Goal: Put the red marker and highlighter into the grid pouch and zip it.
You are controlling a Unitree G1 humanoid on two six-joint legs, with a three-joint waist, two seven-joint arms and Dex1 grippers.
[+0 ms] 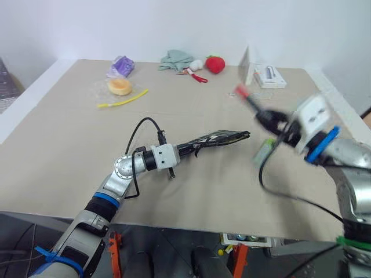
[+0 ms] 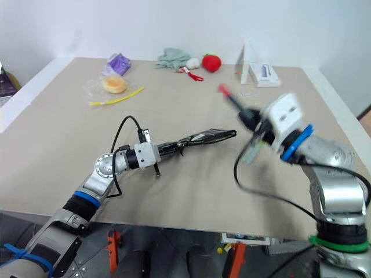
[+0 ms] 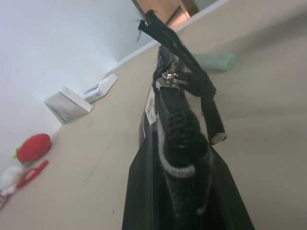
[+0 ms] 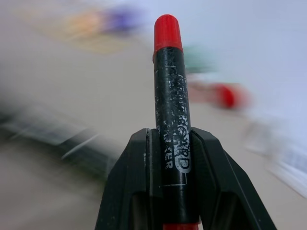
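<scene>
right gripper (image 4: 169, 143) clamps red marker (image 4: 169, 96); left gripper (image 1: 184, 149) pinches grid pouch (image 1: 223, 138)

Head pair looks down over the table (image 1: 69, 145); wrist cameras sit close along their hands.

Beige table (image 1: 69, 150), plain white wall (image 1: 174, 23) behind

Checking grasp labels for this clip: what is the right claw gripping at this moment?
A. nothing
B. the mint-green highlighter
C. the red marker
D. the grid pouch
C: the right wrist view shows the right claw shut on the black barrel of the red marker, red cap pointing away, while the highlighter lies on the table and the left claw holds the grid pouch.
</scene>
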